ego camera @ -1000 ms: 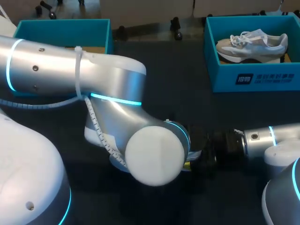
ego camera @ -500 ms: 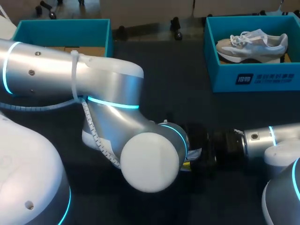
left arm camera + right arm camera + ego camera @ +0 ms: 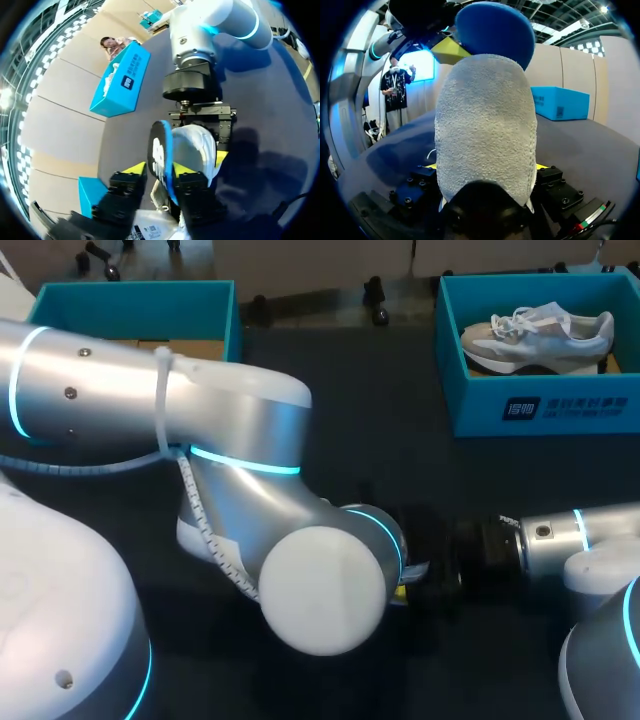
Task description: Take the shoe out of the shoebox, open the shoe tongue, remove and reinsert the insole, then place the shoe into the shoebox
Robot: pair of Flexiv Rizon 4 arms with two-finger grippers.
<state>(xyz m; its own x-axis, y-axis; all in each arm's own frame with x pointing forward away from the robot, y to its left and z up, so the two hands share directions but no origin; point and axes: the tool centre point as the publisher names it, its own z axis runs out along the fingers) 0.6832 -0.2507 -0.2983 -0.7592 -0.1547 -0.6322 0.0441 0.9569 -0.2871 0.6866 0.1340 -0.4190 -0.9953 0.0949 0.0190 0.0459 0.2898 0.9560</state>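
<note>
A white shoe [image 3: 197,145] with a grey suede heel [image 3: 485,125] hangs above the dark table, and my right gripper [image 3: 485,167] is shut on it, one yellow tip on each side. A blue insole [image 3: 159,152] sticks out of the shoe's mouth and stands between the yellow tips of my left gripper [image 3: 160,170]. Those tips are spread wider than the insole is thick. From the right wrist, the insole [image 3: 495,30] rises past the heel beside a left fingertip [image 3: 447,50]. In the head view my left arm [image 3: 250,490] hides the shoe, and my right gripper [image 3: 435,575] meets it at the table's middle.
A teal shoebox [image 3: 540,405] at the back right holds a second white shoe [image 3: 535,335]. Another teal box [image 3: 130,305] stands at the back left. My left arm's elbow [image 3: 320,590] bulks over the table's front middle.
My left gripper's fingers have spread apart around the insole. The left arm's elbow shifted slightly. The right arm and the shoe have stayed where they were.
</note>
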